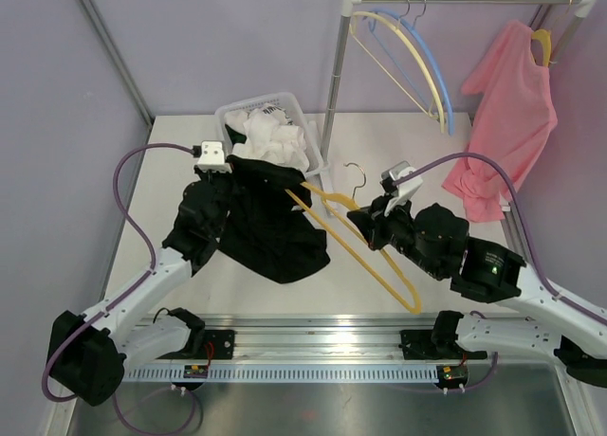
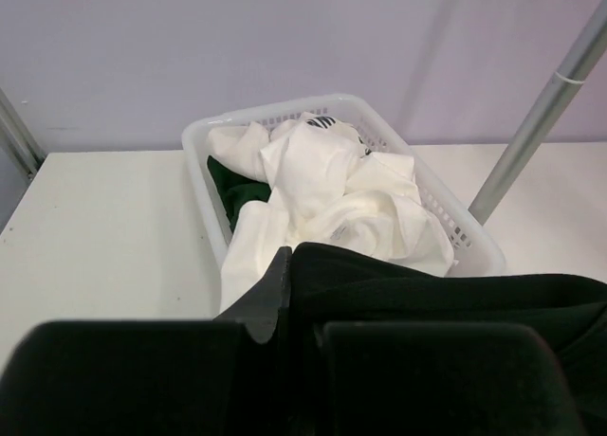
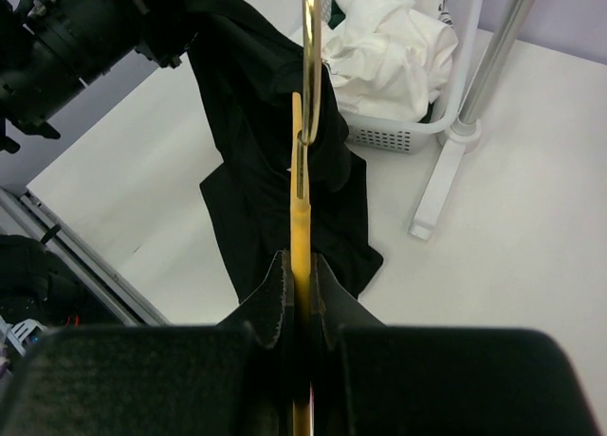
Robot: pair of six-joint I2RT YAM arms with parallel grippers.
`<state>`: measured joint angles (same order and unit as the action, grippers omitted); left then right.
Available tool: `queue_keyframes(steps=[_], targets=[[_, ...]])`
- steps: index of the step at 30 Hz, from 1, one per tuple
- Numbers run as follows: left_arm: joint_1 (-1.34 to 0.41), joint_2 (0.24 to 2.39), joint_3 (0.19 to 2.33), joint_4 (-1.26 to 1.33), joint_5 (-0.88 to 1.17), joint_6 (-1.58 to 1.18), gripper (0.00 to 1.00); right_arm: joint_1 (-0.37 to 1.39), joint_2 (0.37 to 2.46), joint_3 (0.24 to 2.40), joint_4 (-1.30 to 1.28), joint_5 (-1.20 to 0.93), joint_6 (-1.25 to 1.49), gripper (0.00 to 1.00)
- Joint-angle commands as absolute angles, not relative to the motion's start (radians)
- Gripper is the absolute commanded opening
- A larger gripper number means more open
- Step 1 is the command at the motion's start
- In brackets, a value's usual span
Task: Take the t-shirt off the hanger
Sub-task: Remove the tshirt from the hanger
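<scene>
1. The white tabletop (image 1: 237, 294) carries everything, and both arms reach in from its near edge.
2. A metal clothes rack (image 1: 335, 85) stands at the far edge, right of the middle. Its rail runs off toward the far right corner.
3. The black t-shirt (image 1: 270, 227) is left of the tabletop's middle, just in front of the basket. Its top edge is lifted and the rest drapes down, with the lower part lying on the tabletop. The cloth wraps the far-left end of the hanger, so it is not yet free of it.
4. A pink garment (image 1: 507, 114) hangs from the right end of the rail, above the far right corner.
5. A white basket (image 1: 258, 101) sits at the far edge, just left of the rack's pole. It is heaped with white clothes (image 1: 275, 137).
6. The yellow hanger (image 3: 301, 218) slants from the shirt toward the near right of the tabletop.
7. Two spare hangers (image 1: 427, 66), one pale yellow and one blue, hang on the rail.
8. The left claw (image 2: 294, 289) is pinched closed on the t-shirt's raised edge, just beside the basket.
9. The right claw (image 3: 302, 275) is clamped tight on the hanger's bar, right of the tabletop's middle.
</scene>
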<state>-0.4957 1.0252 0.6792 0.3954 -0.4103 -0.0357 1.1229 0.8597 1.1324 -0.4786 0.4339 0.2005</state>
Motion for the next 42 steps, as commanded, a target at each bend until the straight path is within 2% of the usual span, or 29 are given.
queue_keyframes(steps=[1, 5, 8, 9, 11, 16, 23, 25, 29, 32, 37, 39, 42], targets=[[-0.485, 0.996, 0.701, 0.456, -0.44, -0.075, 0.0, 1.117, 0.783, 1.114, -0.408, 0.376, 0.176, 0.0], [-0.482, 0.98, 0.692, 0.456, -0.411, -0.081, 0.0, 1.118, 0.643, 1.039, -0.313, 0.396, 0.178, 0.0], [-0.482, 0.931, 0.664, 0.456, -0.186, -0.039, 0.0, 1.117, 0.546, 0.982, -0.264, 0.466, 0.19, 0.0], [-0.482, 0.899, 0.658, 0.433, -0.049, -0.025, 0.02, 1.117, 0.534, 0.967, -0.255, 0.485, 0.189, 0.0], [-0.483, 0.868, 0.649, 0.426, 0.03, -0.034, 0.03, 1.117, 0.535, 0.976, -0.264, 0.528, 0.189, 0.0], [-0.483, 0.854, 0.673, 0.275, 0.077, 0.044, 0.0, 1.118, 0.621, 1.0, -0.21, 0.618, 0.141, 0.0], [-0.483, 0.777, 0.575, 0.186, 0.123, 0.204, 0.0, 1.118, 0.687, 0.979, -0.032, 0.672, 0.086, 0.0], [-0.483, 0.74, 0.563, 0.158, 0.095, 0.204, 0.0, 1.117, 0.683, 0.97, -0.017, 0.677, 0.086, 0.0], [-0.483, 0.631, 0.569, 0.068, -0.099, 0.189, 0.0, 1.117, 0.68, 0.986, -0.084, 0.647, 0.103, 0.0], [-0.482, 0.575, 0.606, 0.003, -0.207, 0.189, 0.0, 1.117, 0.703, 1.049, -0.252, 0.511, 0.138, 0.0], [-0.482, 0.633, 0.722, -0.013, -0.385, 0.247, 0.0, 1.117, 0.719, 1.072, -0.354, 0.114, 0.158, 0.0], [-0.48, 0.647, 0.755, -0.005, -0.419, 0.258, 0.0, 1.117, 0.751, 1.08, -0.365, 0.028, 0.138, 0.0], [-0.477, 0.681, 0.808, -0.015, -0.46, 0.267, 0.0, 1.118, 0.819, 1.103, -0.397, 0.037, 0.12, 0.0]])
